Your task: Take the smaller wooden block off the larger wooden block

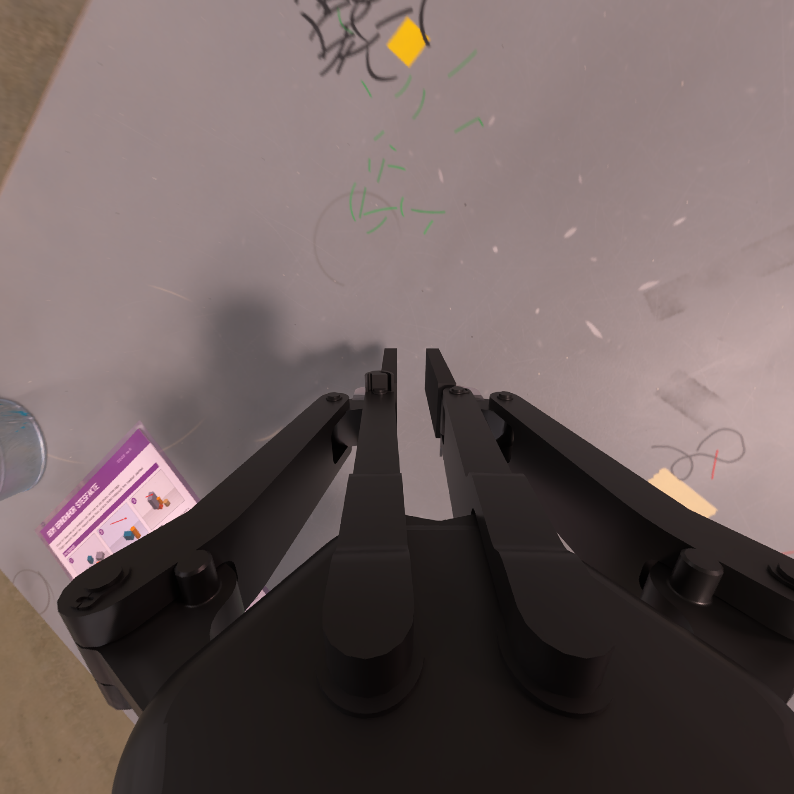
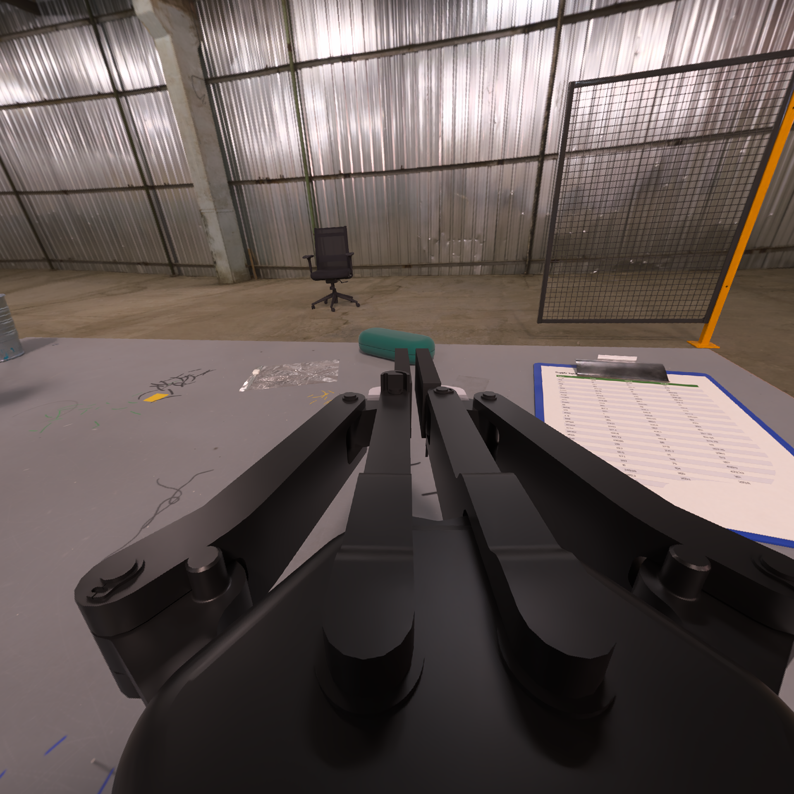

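Neither wooden block shows in either view. My left gripper (image 1: 411,350) points down at the bare grey table (image 1: 537,193). Its jaws stand nearly together with a narrow gap and nothing between them. My right gripper (image 2: 411,352) is held low over the table (image 2: 107,494), pointing level toward its far edge. Its jaws are shut and empty, and their tips overlap a teal case (image 2: 386,339) that lies farther off.
In the left wrist view there are a purple leaflet (image 1: 116,507), a metal can (image 1: 17,447) at the table's left edge, a yellow square mark (image 1: 407,41) and pale tape (image 1: 683,494). In the right wrist view there are a clipboard (image 2: 666,429), a clear plastic bag (image 2: 292,374), a can (image 2: 6,331), a mesh fence (image 2: 644,193) and a chair (image 2: 333,266).
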Tool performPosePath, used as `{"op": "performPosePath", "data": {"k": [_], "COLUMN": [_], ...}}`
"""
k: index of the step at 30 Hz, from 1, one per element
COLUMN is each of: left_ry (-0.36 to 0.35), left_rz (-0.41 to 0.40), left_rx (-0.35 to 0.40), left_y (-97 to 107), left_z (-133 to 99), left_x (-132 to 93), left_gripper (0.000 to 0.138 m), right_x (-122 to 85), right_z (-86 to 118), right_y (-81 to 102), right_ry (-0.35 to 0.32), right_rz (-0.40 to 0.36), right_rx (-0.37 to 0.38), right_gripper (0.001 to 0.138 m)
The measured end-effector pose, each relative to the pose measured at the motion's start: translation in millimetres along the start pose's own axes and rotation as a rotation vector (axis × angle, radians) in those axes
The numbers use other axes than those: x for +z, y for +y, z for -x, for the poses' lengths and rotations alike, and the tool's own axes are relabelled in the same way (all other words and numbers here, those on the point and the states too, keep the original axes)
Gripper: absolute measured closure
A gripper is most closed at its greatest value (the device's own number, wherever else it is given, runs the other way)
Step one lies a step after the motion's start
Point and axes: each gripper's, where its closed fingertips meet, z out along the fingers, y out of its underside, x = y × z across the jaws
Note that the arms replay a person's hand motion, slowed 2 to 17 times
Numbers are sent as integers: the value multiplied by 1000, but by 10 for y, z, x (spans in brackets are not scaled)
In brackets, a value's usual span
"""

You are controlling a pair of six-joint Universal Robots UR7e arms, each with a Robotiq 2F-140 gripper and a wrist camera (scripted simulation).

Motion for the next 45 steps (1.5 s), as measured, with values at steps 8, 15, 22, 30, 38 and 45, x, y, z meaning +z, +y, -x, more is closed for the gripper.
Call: {"op": "performPosePath", "data": {"k": [8, 15, 22, 30, 38, 45], "left_ry": [128, 221, 268, 315, 307, 273], "left_rz": [105, 126, 177, 261, 343, 395], "left_rx": [88, 170, 231, 264, 286, 298], "left_y": [135, 141, 221, 362, 491, 586], "left_z": [-153, -389, -564, -718, -761, -721], "left_x": [181, 203, 218, 194, 171, 169], "left_gripper": [117, 117, 118, 123, 124, 124], "right_x": [6, 27, 48, 56, 61, 55], "right_z": [-22, -32, -21, -17, -10, -8], "right_y": [19, 59, 95, 109, 117, 106], "right_ry": [7, 8, 3, 3, 0, 0], "right_rz": [7, 22, 36, 42, 46, 42], "right_rx": [-1, 0, -5, -8, -8, -10], "right_gripper": [134, 134, 134, 134, 134, 134]}}
